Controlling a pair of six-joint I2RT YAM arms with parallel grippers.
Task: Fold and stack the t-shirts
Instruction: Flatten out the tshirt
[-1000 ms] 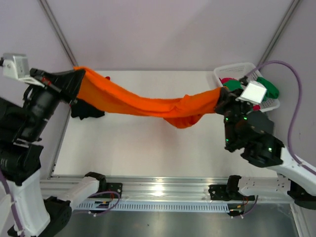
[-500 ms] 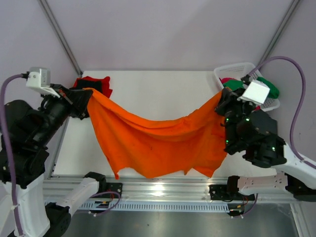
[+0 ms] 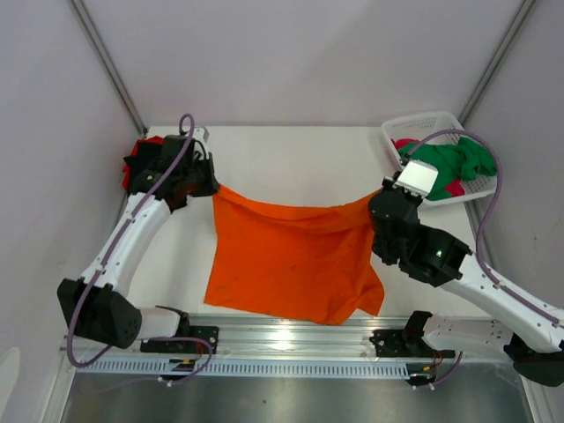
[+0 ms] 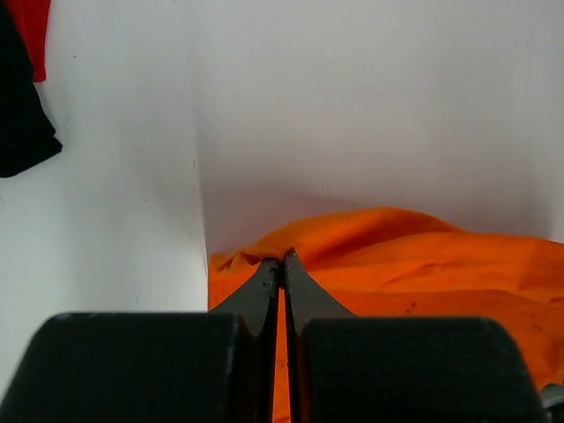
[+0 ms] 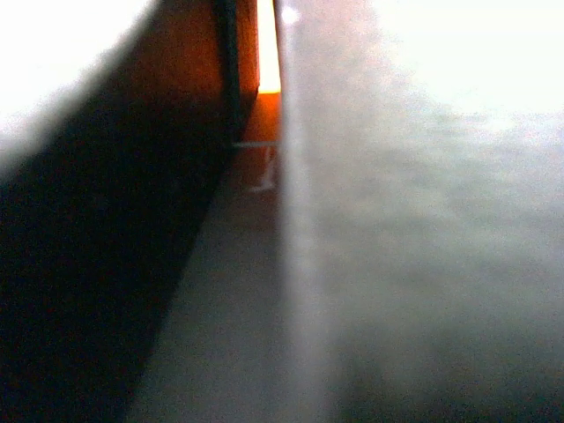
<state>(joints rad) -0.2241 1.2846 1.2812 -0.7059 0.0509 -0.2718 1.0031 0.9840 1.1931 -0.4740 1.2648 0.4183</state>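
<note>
Pinched shut on the 2 far corners of the orange t-shirt (image 3: 295, 260) with the left gripper (image 3: 211, 188) and right gripper (image 3: 381, 199); spread from there down the table (image 3: 291, 159) to its near edge. Likely to trap the curled near-right hem in any fold if released unsmoothed; apt to slide off the near edge if dragged closer. Far left, red t-shirt (image 4: 31, 26) and black t-shirt (image 4: 22, 115); in the basket (image 3: 423, 117), a green t-shirt (image 3: 458, 159).

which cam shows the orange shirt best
Top external: the whole orange t-shirt shows there, spread out, far corners held by the left gripper and right gripper. Left wrist shows only the pinched corner; right wrist only a blurred orange sliver.
</note>
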